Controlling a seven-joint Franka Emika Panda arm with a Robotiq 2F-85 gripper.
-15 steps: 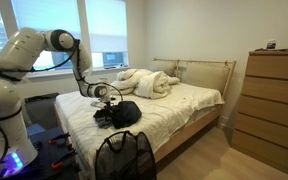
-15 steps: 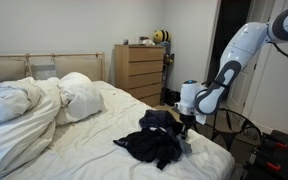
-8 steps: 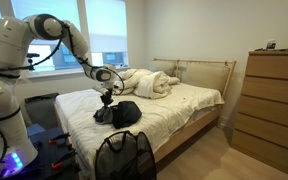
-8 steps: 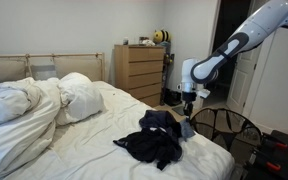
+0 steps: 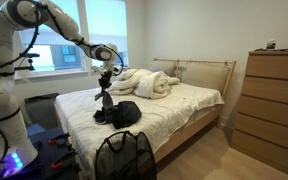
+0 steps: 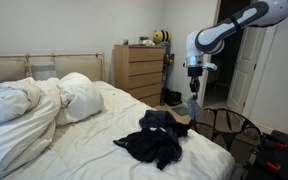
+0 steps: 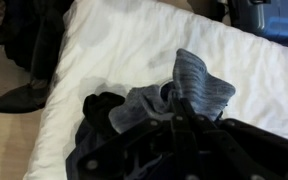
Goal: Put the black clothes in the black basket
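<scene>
with the end effector [image 6: 193,88] clamped on a grey garment [image 6: 193,106] hanging by the black clothes [image 6: 156,142], raise until free, then traverse over the black basket [image 5: 124,155] before release.

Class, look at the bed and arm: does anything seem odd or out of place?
The gripper holds a grey garment dangling over the black clothes heaped on the bed; odd, since it is grey, not black.

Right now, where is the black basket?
In an exterior view the black basket stands on the floor beside the bed, near the black clothes.
</scene>
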